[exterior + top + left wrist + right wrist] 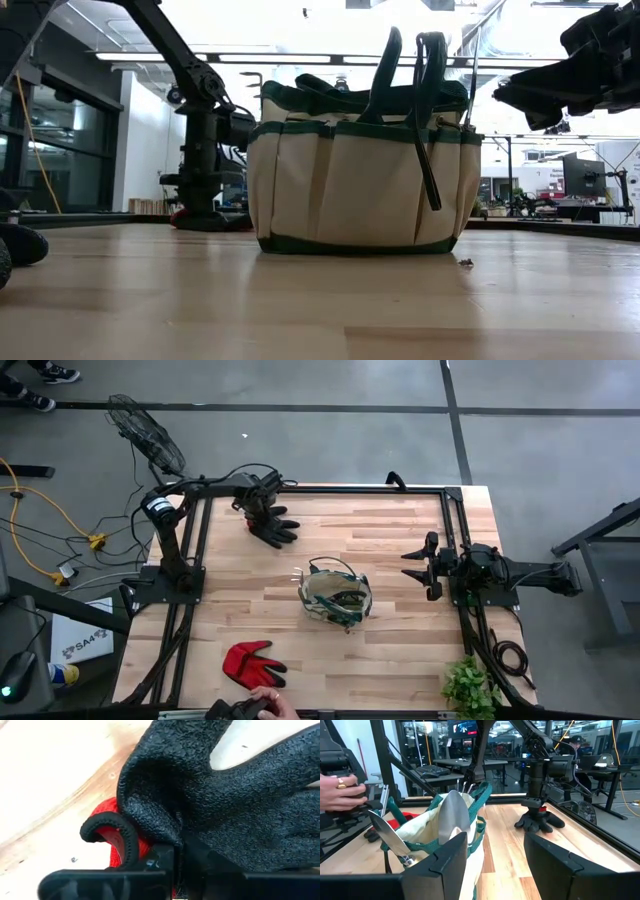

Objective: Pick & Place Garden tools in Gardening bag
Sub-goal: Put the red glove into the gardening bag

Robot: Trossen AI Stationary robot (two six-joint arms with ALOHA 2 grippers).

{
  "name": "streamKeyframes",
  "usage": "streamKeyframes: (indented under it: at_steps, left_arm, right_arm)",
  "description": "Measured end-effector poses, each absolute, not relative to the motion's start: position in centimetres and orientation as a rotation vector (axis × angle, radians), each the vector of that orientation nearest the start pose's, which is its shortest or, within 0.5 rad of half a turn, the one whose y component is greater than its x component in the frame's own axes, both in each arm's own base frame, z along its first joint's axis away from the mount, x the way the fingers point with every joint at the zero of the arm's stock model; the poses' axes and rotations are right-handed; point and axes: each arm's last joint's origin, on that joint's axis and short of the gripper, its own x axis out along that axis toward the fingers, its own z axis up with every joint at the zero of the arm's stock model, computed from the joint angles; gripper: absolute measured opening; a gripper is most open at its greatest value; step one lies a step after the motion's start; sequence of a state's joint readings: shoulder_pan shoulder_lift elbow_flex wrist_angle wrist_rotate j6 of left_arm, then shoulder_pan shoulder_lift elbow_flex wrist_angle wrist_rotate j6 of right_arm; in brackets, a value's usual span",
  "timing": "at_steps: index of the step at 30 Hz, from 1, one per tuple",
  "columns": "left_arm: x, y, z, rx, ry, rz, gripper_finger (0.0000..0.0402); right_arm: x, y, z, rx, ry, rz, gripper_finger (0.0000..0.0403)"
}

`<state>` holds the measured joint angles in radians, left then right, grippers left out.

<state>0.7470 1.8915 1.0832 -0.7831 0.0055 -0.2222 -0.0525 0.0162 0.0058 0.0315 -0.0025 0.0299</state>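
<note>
A black-and-red glove [276,526] lies flat on the table's far left part, its fingers spread toward the bag. My left gripper [256,502] stands over its cuff end, pointing down, shut on it; the right wrist view shows the gripper [538,806] above the glove [540,823]. The gardening bag [336,596] stands upright mid-table, with silver trowel blades [453,815] sticking out of it. A red glove [250,661] lies near the front edge. My right gripper [426,566] waits open at the table's right side, level, facing the bag. My left gripper pinches a raised fold of the glove's black palm [172,832] between its two fingers, right beside the red cuff [107,815]. The fingers come from above, pointing down. The rest of the glove lies on the table.
A person's hand [268,705] holds a dark object at the table's front edge, near the red glove. A leafy green plant [470,685] stands at the front right corner. Bare wood shows between the bag and the black-and-red glove.
</note>
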Motion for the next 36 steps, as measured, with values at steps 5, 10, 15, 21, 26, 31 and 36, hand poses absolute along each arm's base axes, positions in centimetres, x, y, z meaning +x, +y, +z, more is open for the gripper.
streamKeyframes:
  at_steps: [5, 10, 15, 21, 26, 31, 36]
  left_arm:
    - [23.5, 20.2, 12.6, -0.767, 1.465, 0.723, 0.0004]
    - [23.5, 19.1, 14.5, -0.787, 1.418, 0.696, 0.0002]
    - [23.3, 18.1, 17.3, -0.81, 1.337, 0.652, 0.0001]
    - [22.5, 16.5, 20.7, -0.798, 1.255, 0.673, 0.0001]
    - [21.5, 15.0, 23.3, -0.769, 1.195, 0.695, 0.0]
    - [20.5, 13.6, 26.1, -0.674, 1.105, 0.662, 0.0]
    - [19.4, 11.6, 28.8, -0.524, 1.008, 0.572, 0.0]
  right_arm:
    - [9.8, -0.5, 16.7, 0.029, -0.022, -0.05, 0.0189]
    - [9.8, -0.5, 16.7, 0.029, -0.022, -0.05, 0.0189]
    - [9.8, -0.5, 16.7, 0.029, -0.022, -0.05, 0.0189]
    - [9.8, -0.5, 16.7, 0.029, -0.022, -0.05, 0.0189]
    - [9.8, -0.5, 16.7, 0.029, -0.022, -0.05, 0.0189]
    - [9.8, -0.5, 16.7, 0.029, -0.022, -0.05, 0.0189]
    - [9.8, -0.5, 16.7, 0.029, -0.022, -0.05, 0.0189]
